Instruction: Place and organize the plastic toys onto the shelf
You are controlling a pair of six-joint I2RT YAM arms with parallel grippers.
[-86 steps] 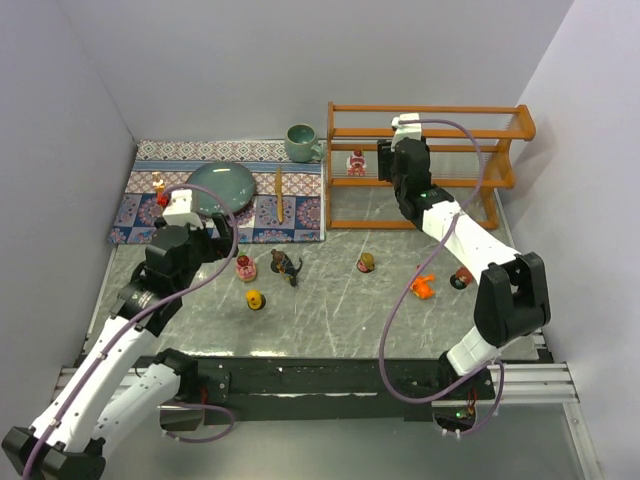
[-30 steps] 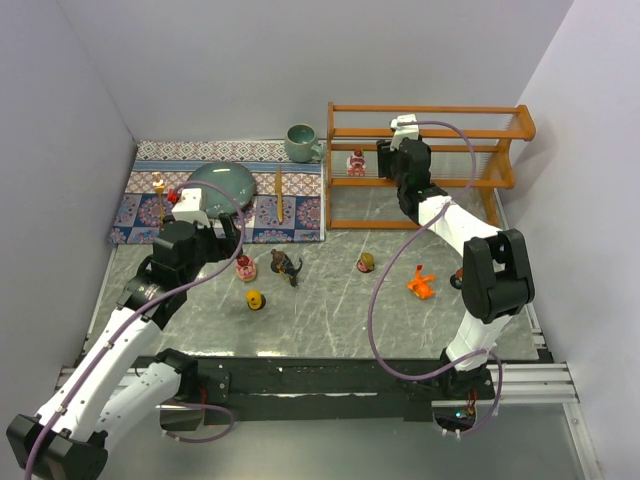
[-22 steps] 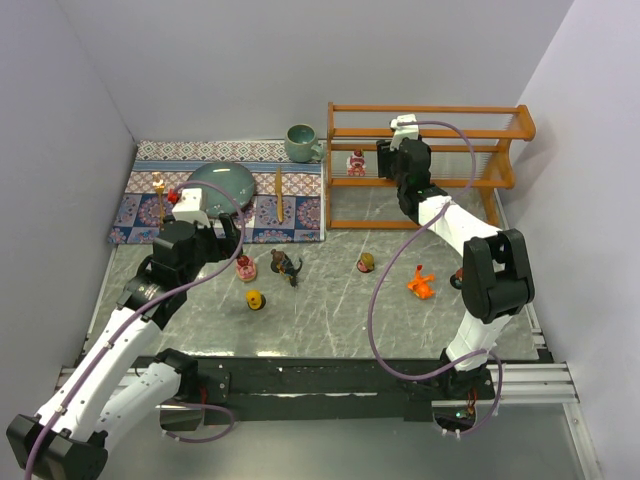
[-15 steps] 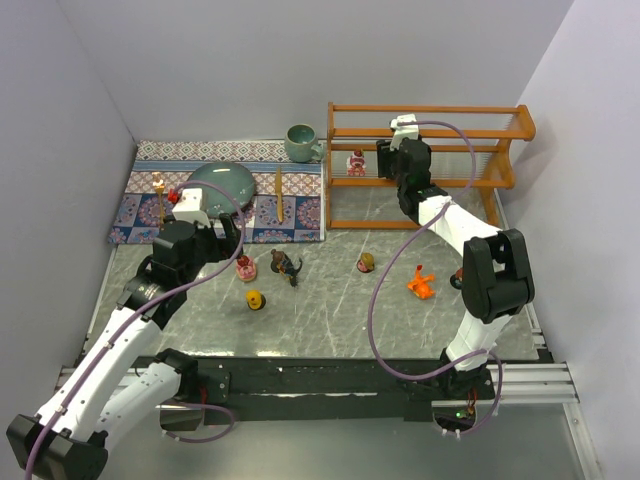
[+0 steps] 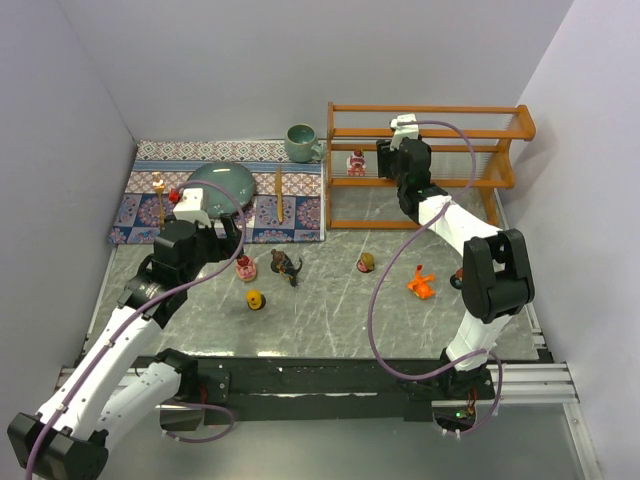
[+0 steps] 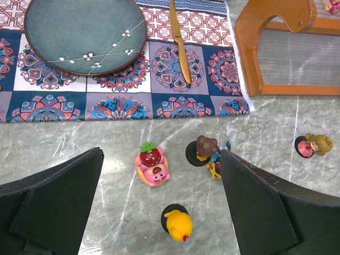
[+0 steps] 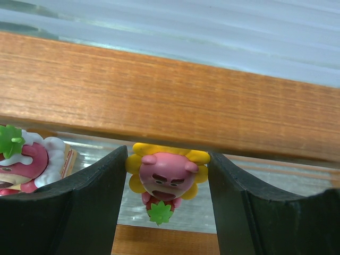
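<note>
One bear [image 7: 24, 159] is sitting on the shelf [image 5: 430, 108]. My right gripper [image 7: 167, 159] is seemingly clasping a second bear [image 7: 166, 179], and my left gripper [image 6: 159, 155] is gaping above the remaining toys [image 6: 178, 224].

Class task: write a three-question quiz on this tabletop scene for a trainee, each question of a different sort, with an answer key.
1. True or false: the left gripper holds a toy.
2. What does the right gripper grip at the shelf? A) a pink bear with yellow petals B) a mug C) a knife
3. Fill in: the plate lies on the patterned ___.
Key: 1 false, its jaws stand open and hold nothing; 2 A; 3 mat.
</note>
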